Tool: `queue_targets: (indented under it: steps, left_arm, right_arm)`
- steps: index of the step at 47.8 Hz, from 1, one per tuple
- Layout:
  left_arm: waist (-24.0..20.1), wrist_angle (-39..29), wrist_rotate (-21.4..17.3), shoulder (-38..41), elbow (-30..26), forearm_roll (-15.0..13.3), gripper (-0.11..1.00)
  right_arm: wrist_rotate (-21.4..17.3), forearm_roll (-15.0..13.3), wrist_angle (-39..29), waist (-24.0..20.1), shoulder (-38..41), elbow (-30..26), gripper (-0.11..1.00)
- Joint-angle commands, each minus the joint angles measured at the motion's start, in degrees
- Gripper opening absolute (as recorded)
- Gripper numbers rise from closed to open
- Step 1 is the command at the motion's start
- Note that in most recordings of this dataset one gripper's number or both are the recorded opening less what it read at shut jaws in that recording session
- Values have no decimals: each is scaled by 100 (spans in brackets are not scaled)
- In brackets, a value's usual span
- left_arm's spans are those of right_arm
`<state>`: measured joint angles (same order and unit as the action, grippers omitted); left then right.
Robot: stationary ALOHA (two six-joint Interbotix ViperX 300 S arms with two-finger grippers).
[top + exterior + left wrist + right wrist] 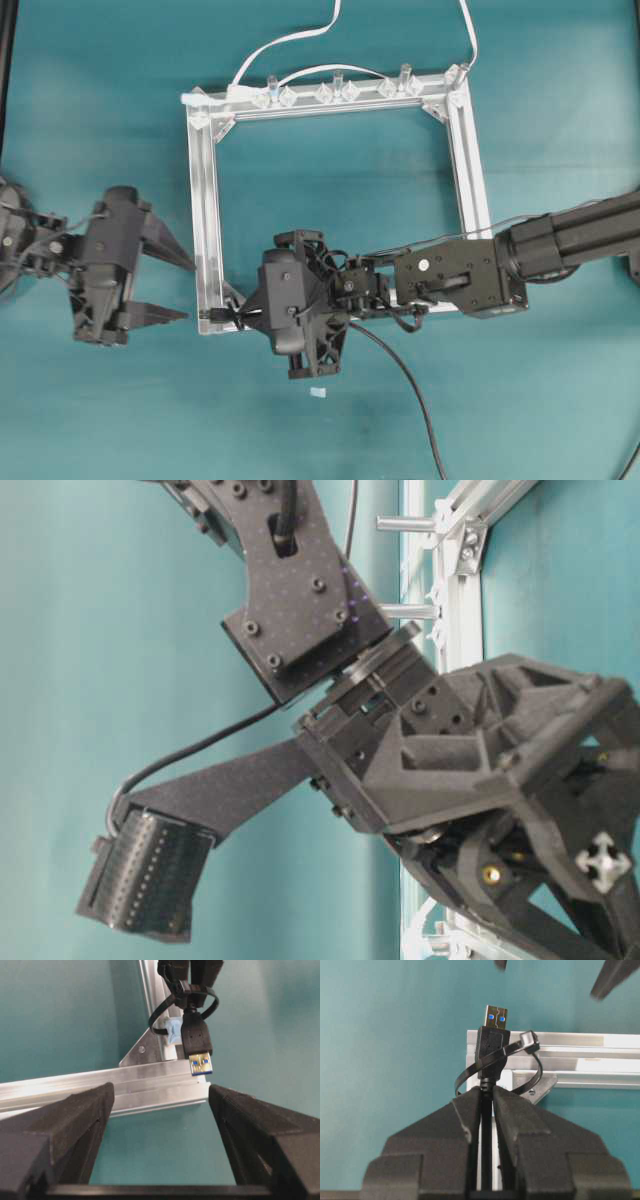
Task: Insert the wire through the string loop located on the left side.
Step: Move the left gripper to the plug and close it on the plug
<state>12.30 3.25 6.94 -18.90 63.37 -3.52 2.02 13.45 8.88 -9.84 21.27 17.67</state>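
At the left of the overhead view the left gripper (178, 288) hangs with its two fingers spread wide and nothing between them, tips aimed rightward at the left rail of the aluminium frame (205, 200). From its own wrist camera the two dark fingers (65, 1125) flank the frame's corner rail, and the plug is seen beyond them, apart from both.

Just right of that, at the frame's lower left corner, the string loop (522, 1047) looks like a thin black tie ring fastened to the rail. The wire (492, 1042) passes through it: the plug's silver, blue-tongued tip sticks out past the loop and over the rail, long axis along the right gripper's line, pointing left toward the other gripper in the overhead view.

Further right, the right gripper (487, 1092) is clamped on the wire just behind the plug. The cable's tail runs off the bottom edge of the overhead view.

The frame encloses only bare teal table (100, 100). The table-level view is mostly blocked by arm housings, and loop and plug cannot be made out there.
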Motion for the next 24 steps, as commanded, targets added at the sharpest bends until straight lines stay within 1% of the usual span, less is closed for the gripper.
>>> queue_targets:
  steps: [1,15,18,24]
  left_arm:
    - [44,53,53,220,-272,0,82]
    - [193,53,70,870,-729,0,90]
    - [220,53,141,993,-817,0,90]
    - [281,62,422,1169,-905,0,90]
  right_arm:
    - [0,-35,26,0,-123,-149,10]
    - [0,-35,-114,9,-123,-149,10]
    - [0,-35,-114,0,-123,-149,10]
    - [0,-35,-114,0,-123,-149,10]
